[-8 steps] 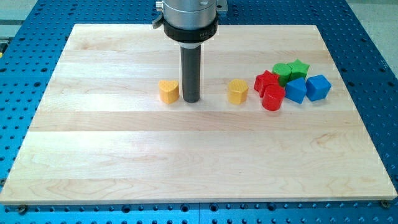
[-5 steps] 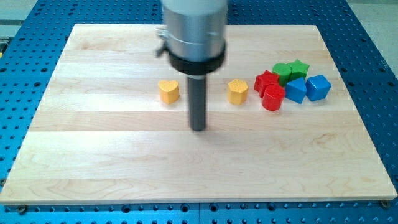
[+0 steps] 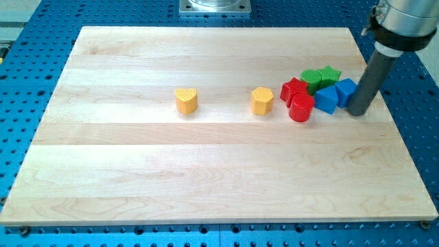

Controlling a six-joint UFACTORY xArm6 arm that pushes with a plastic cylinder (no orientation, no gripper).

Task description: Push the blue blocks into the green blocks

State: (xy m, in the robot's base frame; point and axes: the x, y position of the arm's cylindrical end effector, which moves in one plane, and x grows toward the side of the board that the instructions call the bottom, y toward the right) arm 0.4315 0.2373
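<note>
Two blue blocks lie at the view's right: one [image 3: 326,99] beside a red cylinder, the other [image 3: 345,89] partly hidden behind my rod. Just above them sit a green star block [image 3: 330,74] and a green rounded block [image 3: 312,79], touching the blue ones. My tip [image 3: 357,112] rests on the board against the right side of the right blue block.
A red star block [image 3: 293,89] and a red cylinder [image 3: 300,108] touch the cluster's left. A yellow hexagonal block [image 3: 261,100] sits left of them. A yellow heart block [image 3: 186,100] lies mid-board. The board's right edge [image 3: 384,96] is near my tip.
My rod moved from beside the yellow heart block, down the view, then far right to the right blue block. That blue block has shifted slightly left and up against its neighbour.
</note>
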